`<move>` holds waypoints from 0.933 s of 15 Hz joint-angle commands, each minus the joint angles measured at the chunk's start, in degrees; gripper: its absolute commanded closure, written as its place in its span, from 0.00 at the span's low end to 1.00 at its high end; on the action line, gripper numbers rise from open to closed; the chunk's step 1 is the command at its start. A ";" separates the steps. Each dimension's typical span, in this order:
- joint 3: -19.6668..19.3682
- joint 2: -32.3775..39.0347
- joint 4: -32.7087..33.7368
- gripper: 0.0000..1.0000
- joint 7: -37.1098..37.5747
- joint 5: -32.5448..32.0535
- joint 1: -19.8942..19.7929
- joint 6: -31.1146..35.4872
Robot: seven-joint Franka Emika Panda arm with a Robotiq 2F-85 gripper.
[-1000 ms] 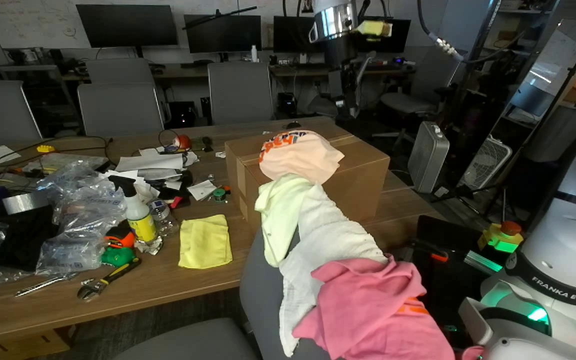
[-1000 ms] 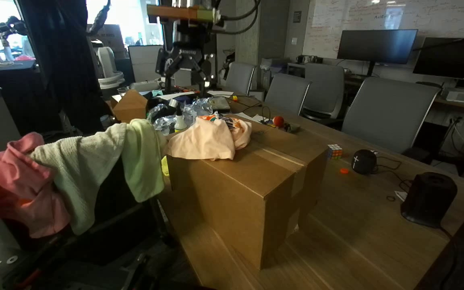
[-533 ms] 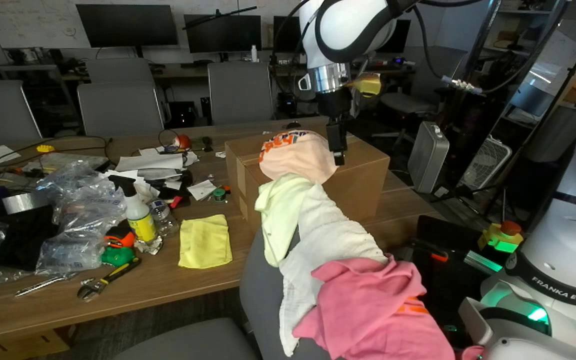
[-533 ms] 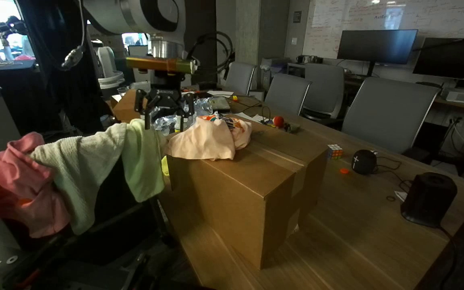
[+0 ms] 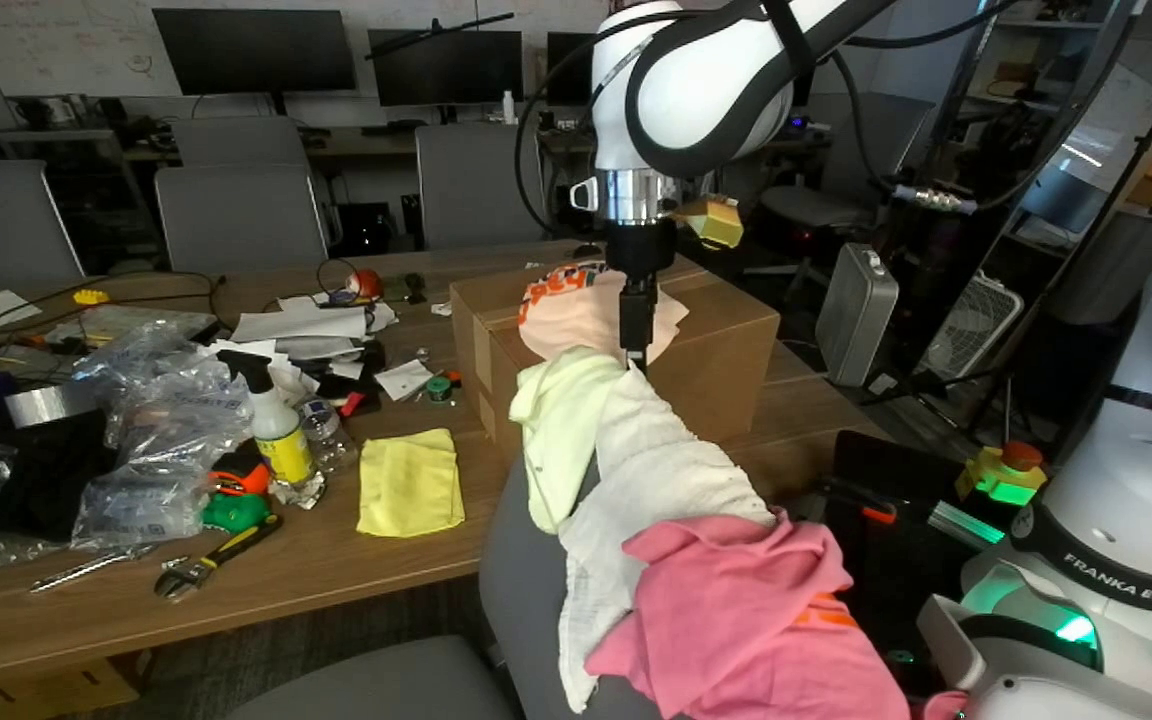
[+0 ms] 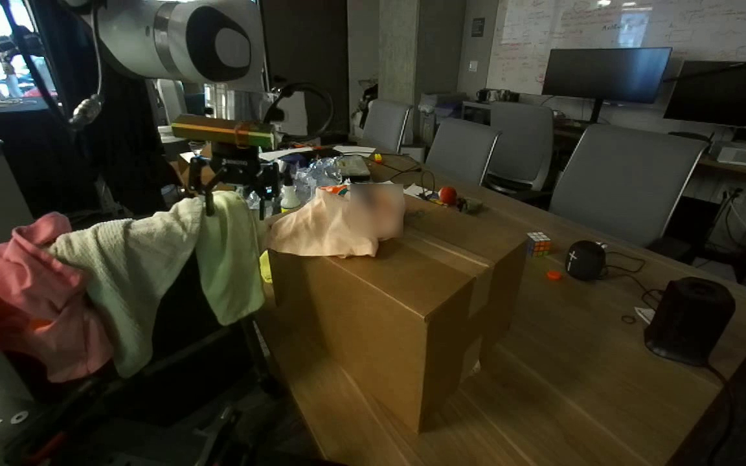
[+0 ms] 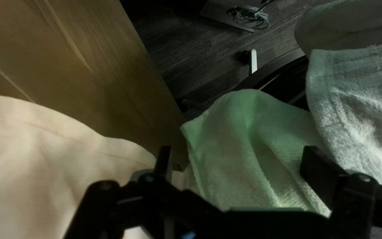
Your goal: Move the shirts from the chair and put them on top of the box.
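A pale green cloth (image 5: 561, 440), a white cloth (image 5: 656, 470) and a pink shirt (image 5: 736, 610) hang over the grey chair back (image 5: 521, 590); all three cloths show in both exterior views. A peach shirt (image 6: 327, 226) with printed letters lies on top of the cardboard box (image 6: 360, 323). My gripper (image 6: 236, 208) points down with its fingers apart, over the top of the pale green cloth. In the wrist view the pale green cloth (image 7: 240, 149) lies between the open fingers, with the white cloth (image 7: 360, 99) beside the right finger. Whether the fingertips touch cloth I cannot tell.
The box stands on a wooden table (image 6: 574, 375) beside the chair. A folded yellow cloth (image 5: 411, 485), a spray bottle (image 5: 276, 430), a wrench (image 5: 201, 565) and plastic bags (image 5: 161, 440) lie on the table. Black speakers (image 6: 690, 320) stand at its far end.
My gripper has come down from above the box and moved toward the chair, to the pale green cloth. The fingers stay open. The cloths, shirts and box have not moved.
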 commanded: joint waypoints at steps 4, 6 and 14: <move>1.06 -4.24 -3.14 0.00 -0.24 1.26 1.53 4.13; 1.26 -5.41 -3.25 0.00 -0.85 1.38 1.95 3.32; 3.54 -5.58 -3.33 0.00 0.16 -0.15 4.94 3.03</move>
